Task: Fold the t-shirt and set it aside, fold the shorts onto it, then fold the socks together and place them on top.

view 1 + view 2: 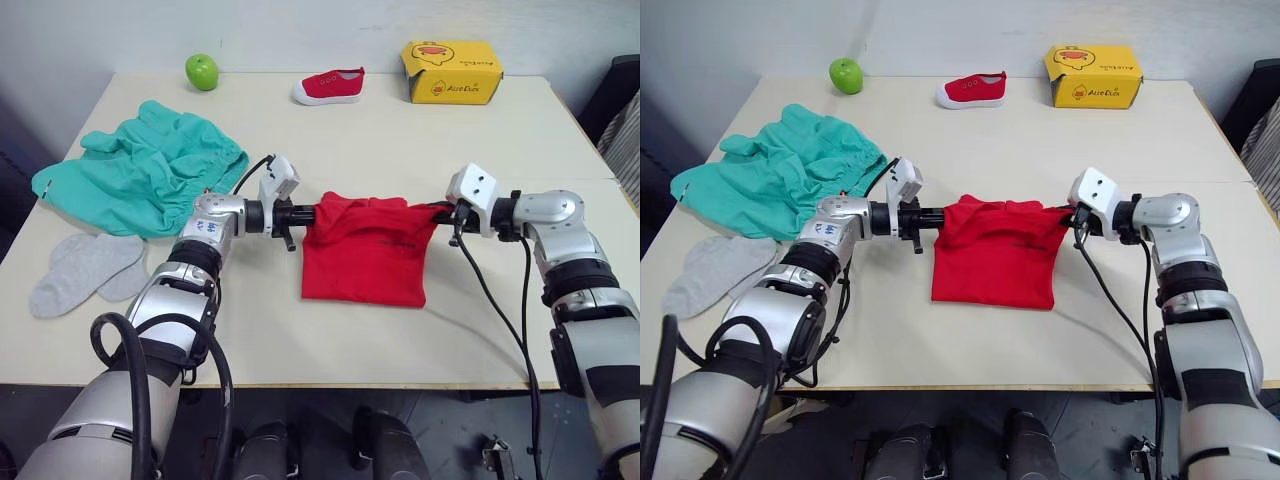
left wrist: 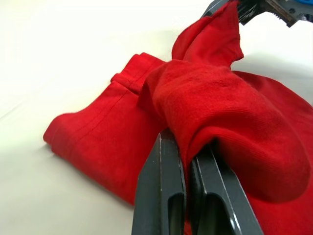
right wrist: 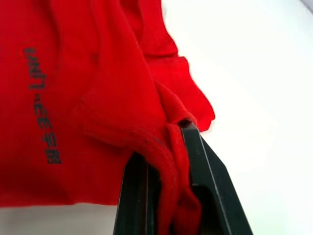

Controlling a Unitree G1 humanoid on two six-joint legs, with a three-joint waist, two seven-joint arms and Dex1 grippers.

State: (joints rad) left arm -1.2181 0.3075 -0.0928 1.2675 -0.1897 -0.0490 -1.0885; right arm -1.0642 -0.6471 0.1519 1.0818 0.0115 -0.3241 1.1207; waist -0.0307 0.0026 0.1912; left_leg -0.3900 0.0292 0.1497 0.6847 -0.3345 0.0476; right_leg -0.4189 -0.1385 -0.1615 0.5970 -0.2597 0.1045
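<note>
Still folding the t-shirt (image 1: 362, 252), clamped between left gripper (image 1: 307, 213) and right gripper (image 1: 441, 211); shorts (image 1: 140, 180), socks (image 1: 85, 270) waiting beyond the left gripper.

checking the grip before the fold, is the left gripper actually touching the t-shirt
Touching. The left wrist view shows the left gripper with its fingers shut on a bunched fold of the t-shirt.

Two socks (image 1: 85, 270), one shoe (image 1: 329, 87)

left pincer (image 2: 188, 161) clamped on bunched t-shirt (image 2: 230, 107); remainder lies on table (image 2: 58, 58)
</note>
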